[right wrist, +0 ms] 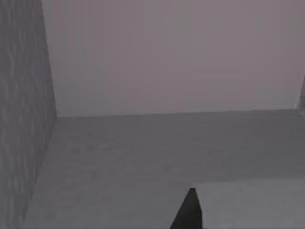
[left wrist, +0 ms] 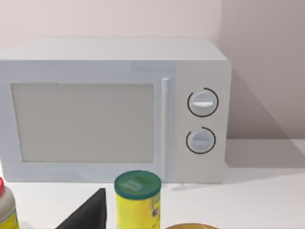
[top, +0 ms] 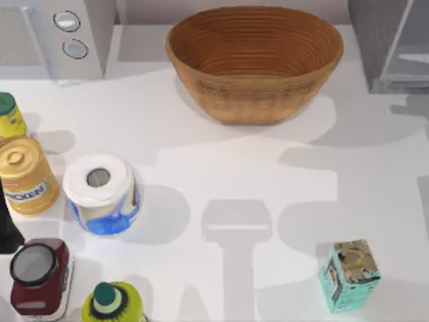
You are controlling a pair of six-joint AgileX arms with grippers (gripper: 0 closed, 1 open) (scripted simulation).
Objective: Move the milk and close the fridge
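Jaws' state untellable; speckled grey boxy fridge (top: 389, 40) beside ribbed woven basket (top: 255, 64).

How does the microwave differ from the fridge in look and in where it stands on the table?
The microwave is light grey with two round knobs; the fridge is darker, with a speckled dark-grey side and a pale door panel. The microwave stands at the far left corner of the table, the fridge at the far right. The microwave's door is shut in the left wrist view; the fridge's panel angles outward. Both are grey and boxy.
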